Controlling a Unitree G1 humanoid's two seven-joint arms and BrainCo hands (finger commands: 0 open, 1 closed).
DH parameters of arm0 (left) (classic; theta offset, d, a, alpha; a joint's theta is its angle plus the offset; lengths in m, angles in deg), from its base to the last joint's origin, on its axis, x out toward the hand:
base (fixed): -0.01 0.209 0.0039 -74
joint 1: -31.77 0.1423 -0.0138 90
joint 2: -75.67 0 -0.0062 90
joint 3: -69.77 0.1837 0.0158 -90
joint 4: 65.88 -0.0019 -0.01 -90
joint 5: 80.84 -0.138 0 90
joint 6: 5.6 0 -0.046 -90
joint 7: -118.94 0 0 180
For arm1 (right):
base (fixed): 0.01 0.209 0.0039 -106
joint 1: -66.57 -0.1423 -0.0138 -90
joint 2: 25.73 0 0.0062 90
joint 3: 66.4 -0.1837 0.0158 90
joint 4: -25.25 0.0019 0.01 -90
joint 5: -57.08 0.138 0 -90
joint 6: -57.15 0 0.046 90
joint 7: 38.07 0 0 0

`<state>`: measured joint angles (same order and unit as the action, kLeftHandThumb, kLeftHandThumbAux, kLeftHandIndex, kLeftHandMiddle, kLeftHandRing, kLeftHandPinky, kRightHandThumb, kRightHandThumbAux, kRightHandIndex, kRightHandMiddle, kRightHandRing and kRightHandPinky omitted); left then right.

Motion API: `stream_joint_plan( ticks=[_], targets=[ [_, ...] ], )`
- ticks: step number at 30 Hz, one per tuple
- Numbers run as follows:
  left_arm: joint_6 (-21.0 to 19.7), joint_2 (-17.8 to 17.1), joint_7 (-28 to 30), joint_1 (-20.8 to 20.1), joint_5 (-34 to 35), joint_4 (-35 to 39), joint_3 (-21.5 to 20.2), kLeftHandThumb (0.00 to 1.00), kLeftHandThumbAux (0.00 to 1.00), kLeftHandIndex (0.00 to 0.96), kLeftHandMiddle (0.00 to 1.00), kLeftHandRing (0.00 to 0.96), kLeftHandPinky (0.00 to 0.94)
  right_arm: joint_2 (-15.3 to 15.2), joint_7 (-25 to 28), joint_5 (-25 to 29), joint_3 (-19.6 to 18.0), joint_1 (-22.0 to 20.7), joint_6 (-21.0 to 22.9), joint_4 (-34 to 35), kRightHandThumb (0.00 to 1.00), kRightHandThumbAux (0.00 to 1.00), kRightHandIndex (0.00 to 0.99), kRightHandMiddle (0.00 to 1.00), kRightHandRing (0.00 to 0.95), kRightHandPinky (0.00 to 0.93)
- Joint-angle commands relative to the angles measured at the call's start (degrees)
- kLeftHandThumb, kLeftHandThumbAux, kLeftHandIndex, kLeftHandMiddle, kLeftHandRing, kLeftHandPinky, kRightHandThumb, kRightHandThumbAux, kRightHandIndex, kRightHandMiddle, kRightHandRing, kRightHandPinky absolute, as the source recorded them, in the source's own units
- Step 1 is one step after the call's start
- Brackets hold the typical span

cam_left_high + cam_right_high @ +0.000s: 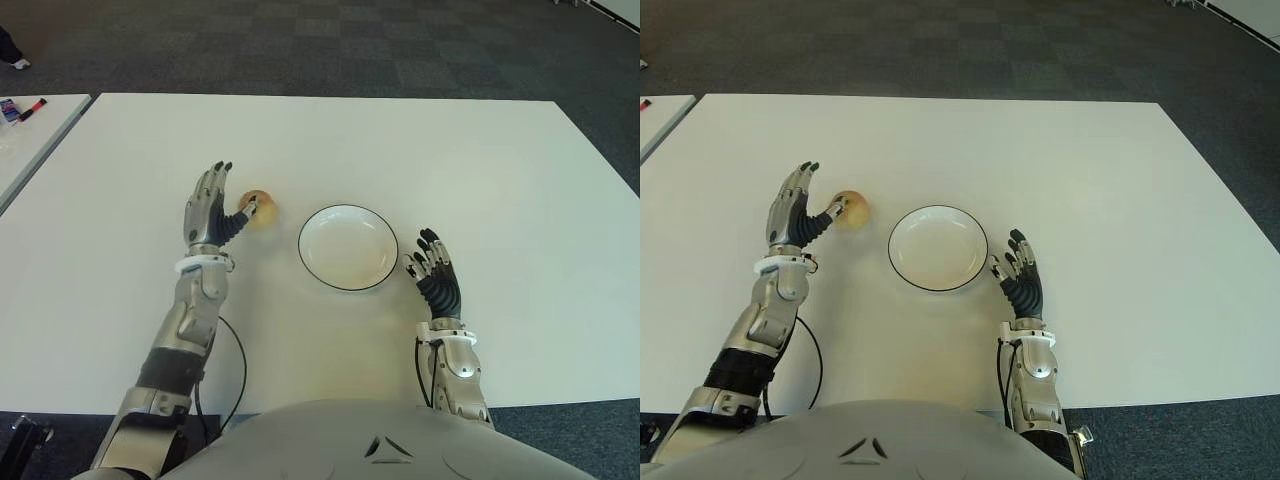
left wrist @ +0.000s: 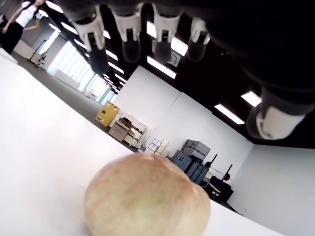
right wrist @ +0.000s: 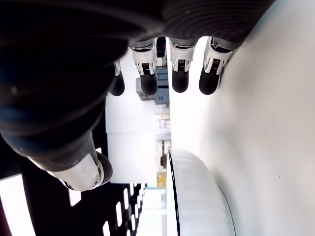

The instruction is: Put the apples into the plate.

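One yellowish apple (image 1: 260, 208) sits on the white table (image 1: 480, 180), left of the white black-rimmed plate (image 1: 348, 247). The plate holds nothing. My left hand (image 1: 215, 208) is just left of the apple, fingers spread upward, thumb tip at the apple's near side. In the left wrist view the apple (image 2: 146, 196) rests on the table, close below the open fingers (image 2: 129, 37), not enclosed. My right hand (image 1: 430, 265) shows beside the plate's right rim, fingers relaxed and holding nothing. The right wrist view has the plate rim (image 3: 194, 196) close by.
A second table (image 1: 30, 135) stands at the far left with a red marker (image 1: 32, 107) on it. A black cable (image 1: 235, 370) loops near the front table edge by my left forearm. Dark carpet surrounds the table.
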<state>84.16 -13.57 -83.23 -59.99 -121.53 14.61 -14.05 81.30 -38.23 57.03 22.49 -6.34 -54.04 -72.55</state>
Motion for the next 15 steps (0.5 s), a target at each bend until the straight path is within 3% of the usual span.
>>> stream_joint_plan(
  ticks=[1,15],
  targets=[
    [-1.09,-1.34,0.61,-1.04,-1.52,-0.9,1.59,0.387,0.435,0.0,0.022,0.054,0.149,0.19,-0.01,0.05,0.09,0.05,0.53,-1.37,0.39,0.716,0.001,0.016,0.015,0.072],
    [-1.27,-2.92,0.9,-3.96,-1.67,-3.21,4.48,0.48,0.397,0.0,0.023,0.054,0.137,0.17,0.21,0.27,0.13,0.29,0.63,-1.23,0.393,0.706,0.0,0.013,0.013,0.071]
  ],
)
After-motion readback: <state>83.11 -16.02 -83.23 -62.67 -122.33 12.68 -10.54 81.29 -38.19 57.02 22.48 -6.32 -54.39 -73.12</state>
